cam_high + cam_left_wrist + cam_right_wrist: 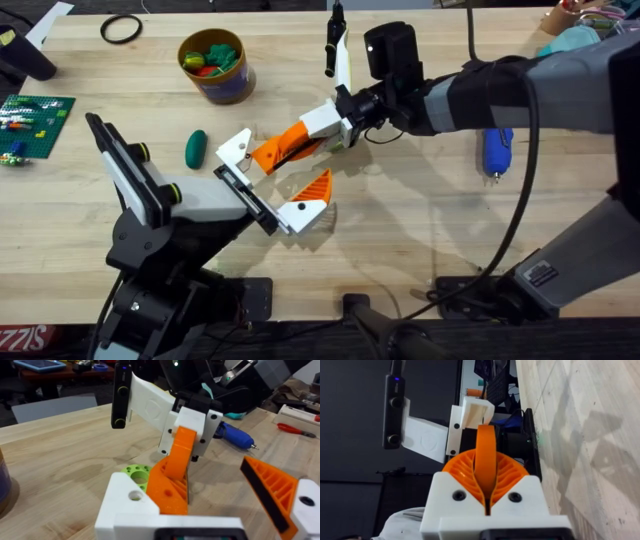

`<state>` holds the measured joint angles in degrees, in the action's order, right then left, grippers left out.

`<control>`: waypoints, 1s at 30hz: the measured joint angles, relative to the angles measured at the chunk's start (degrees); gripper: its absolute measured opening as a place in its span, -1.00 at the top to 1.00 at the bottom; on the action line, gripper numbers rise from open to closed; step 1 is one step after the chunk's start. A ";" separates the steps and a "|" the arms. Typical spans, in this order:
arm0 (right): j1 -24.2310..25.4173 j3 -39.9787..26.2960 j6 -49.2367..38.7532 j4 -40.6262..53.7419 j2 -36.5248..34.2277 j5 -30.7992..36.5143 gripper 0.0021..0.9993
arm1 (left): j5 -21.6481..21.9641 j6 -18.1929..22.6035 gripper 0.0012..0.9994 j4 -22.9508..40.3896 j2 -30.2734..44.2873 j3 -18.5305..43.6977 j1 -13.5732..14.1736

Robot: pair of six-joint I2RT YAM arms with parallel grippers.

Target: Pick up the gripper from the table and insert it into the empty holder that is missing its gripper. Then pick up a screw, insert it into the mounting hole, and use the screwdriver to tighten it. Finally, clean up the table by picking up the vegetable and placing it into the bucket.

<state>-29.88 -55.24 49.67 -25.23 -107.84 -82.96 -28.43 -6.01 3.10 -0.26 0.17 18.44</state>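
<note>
My right gripper [318, 136] [487, 496] is shut on the loose orange gripper finger [268, 154] [485, 445]. It holds the finger against the white empty holder [236, 148] [127, 505] on my left gripper [278, 172], where the orange piece [167, 490] sits. My left gripper is open, its other orange finger [316, 188] [270, 490] standing apart. The blue screwdriver [497, 150] [237, 437] lies on the table [420, 210] to the right. A green vegetable [196, 148] lies left of the grippers, below the yellow bucket [216, 82]. The screw is out of view.
The bucket holds several toy vegetables. A black ring [120, 28] lies at the back left and a green brick plate [35, 112] at the left edge. A lime-green disc with holes [137, 472] lies just behind the holder. Clutter sits at the back right corner [590, 25].
</note>
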 joint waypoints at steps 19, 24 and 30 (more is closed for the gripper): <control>0.04 0.02 1.87 0.58 -0.03 -0.04 0.98 | 0.39 -0.06 -0.98 -0.08 0.25 0.13 -0.04; 0.04 0.02 2.73 -0.13 -0.04 -0.75 0.98 | 0.18 -0.06 -0.98 -0.08 0.25 0.13 -0.04; 0.06 0.13 7.49 -7.80 -0.04 -1.75 0.98 | 0.31 -0.03 -0.98 -0.08 0.25 0.13 -0.04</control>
<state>-29.82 -55.11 57.16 -33.03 -107.87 -84.71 -28.12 -6.04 3.03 -0.01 0.30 18.39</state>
